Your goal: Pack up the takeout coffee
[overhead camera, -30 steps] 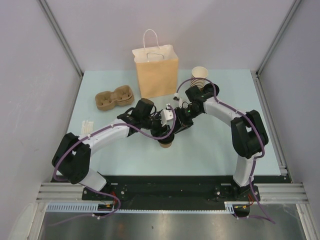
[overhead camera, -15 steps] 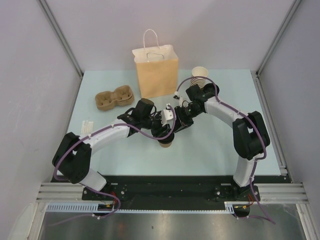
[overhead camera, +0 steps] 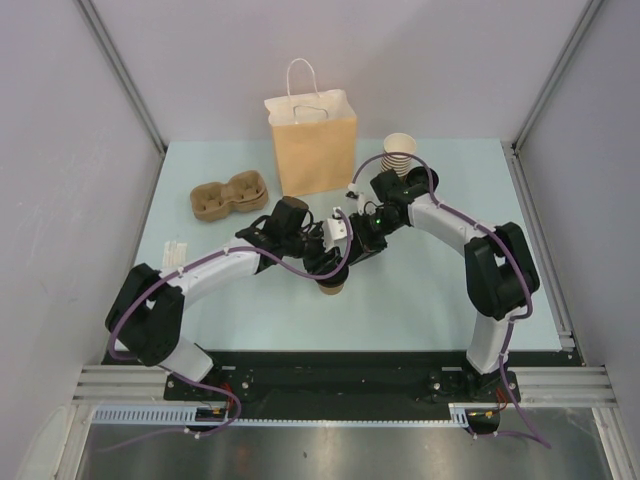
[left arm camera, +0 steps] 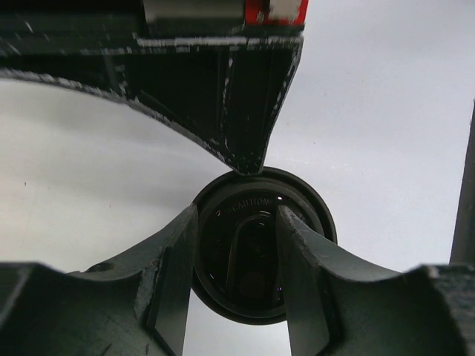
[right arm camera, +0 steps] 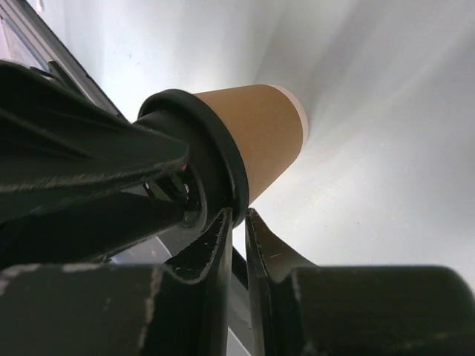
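Only tiny shifts. The right arm (overhead camera: 450,222) resettles: its elbow (overhead camera: 497,268) sits a hair further right and nearer the front edge of the desk (overhead camera: 430,300) than a second ago. Its wrist (overhead camera: 385,190), just beside the takeout coffee (overhead camera: 332,286), nudged toward the cup stack (overhead camera: 399,152) half a second ago and is now back left a touch. The left arm (overhead camera: 215,268) barely drifts, its shoulder link (overhead camera: 145,320) ending up a shade further right.
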`<state>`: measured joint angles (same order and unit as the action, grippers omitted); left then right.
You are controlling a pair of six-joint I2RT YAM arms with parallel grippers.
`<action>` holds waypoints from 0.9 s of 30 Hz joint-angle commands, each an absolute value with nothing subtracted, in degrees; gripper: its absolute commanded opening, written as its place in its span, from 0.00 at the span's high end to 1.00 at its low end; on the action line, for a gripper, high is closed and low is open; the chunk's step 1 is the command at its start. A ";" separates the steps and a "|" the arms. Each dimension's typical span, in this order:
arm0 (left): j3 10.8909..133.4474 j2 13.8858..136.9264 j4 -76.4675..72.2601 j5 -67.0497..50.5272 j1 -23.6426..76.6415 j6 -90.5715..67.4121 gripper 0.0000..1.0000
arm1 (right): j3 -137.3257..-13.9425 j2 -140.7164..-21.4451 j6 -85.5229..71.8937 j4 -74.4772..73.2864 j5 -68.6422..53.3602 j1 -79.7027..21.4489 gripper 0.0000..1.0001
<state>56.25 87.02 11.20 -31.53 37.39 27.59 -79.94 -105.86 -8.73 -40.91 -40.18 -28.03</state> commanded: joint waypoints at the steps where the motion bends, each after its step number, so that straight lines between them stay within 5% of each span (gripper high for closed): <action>1: 55.28 89.38 13.71 -31.38 37.79 29.36 0.51 | -79.02 -110.73 -6.59 -40.78 -37.62 -28.65 0.86; 15: 53.88 89.56 14.24 -30.06 37.62 30.15 0.57 | -76.55 -111.80 -5.27 -39.90 -35.59 -28.92 0.90; 27: 63.28 85.52 19.86 -32.43 37.62 26.02 0.44 | -77.87 -104.33 -8.61 -36.92 -43.33 -27.60 0.76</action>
<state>58.78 87.55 15.35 -31.64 37.36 27.42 -78.22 -107.35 -8.80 -37.52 -43.97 -27.51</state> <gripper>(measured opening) 0.544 0.233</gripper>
